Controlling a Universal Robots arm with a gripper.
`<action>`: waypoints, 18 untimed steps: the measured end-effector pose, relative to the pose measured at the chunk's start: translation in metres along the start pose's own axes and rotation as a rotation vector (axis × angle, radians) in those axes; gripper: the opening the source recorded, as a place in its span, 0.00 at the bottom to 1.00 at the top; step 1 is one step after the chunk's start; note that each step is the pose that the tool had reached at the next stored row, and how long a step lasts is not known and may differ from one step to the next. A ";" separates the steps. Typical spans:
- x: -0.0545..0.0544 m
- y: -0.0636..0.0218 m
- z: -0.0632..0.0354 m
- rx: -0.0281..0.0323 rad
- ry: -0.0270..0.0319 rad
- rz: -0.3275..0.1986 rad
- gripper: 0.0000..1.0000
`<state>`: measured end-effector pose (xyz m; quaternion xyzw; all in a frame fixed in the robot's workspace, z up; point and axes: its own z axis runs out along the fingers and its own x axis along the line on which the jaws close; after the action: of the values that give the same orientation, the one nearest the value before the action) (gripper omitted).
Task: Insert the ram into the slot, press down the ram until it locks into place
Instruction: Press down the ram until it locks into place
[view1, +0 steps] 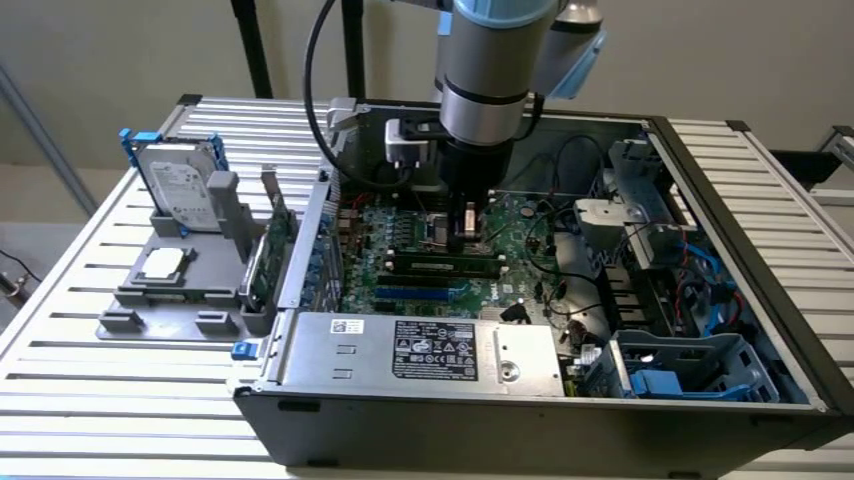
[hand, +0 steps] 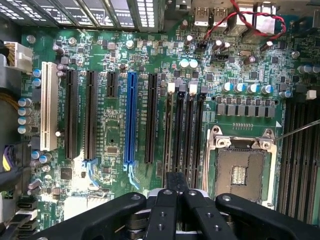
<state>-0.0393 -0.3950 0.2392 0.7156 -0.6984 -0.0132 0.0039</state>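
**Ram lying in its socket, gripper closed right over it**

From where I stand, the gripper (view1: 467, 240) is down inside the open computer case (view1: 534, 425), tip low over the motherboard (view1: 514, 290). The ram (view1: 434, 266) lies lengthwise along a black socket directly under the jaws. It runs out mostly to one side of them, so the tip sits over one end portion of the stick, not its middle.

In the wrist view the gripper (hand: 176, 182) has its jaws pressed together, and I can see nothing pinched between them. The slot (hand: 178, 130) is one of a bank of long black sockets running straight away from the fingertips. I cannot tell which of the bank takes the stick. The blue socket (hand: 131, 117) stands off to one side of the jaws and the square processor socket (hand: 240, 170) to the other.

My reading is that insertion looks done and the pressing-down step is in hand. I cannot tell whether the tip is touching the ram's top edge or whether the end latches have caught.

That press, as I judge it, calls for a straight push down with no sideways lean. With the jaws off-centre, the far end may sit proud.
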 end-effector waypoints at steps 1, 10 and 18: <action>0.000 0.0000 0.0014 0.0000 0.0003 0.000 0.11; 0.000 0.0005 0.0131 -0.0005 0.0038 0.002 0.11; 0.002 0.0011 -0.0051 -0.0027 0.0029 0.007 0.11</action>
<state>-0.0403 -0.3972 0.2443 0.7131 -0.7009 -0.0131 0.0060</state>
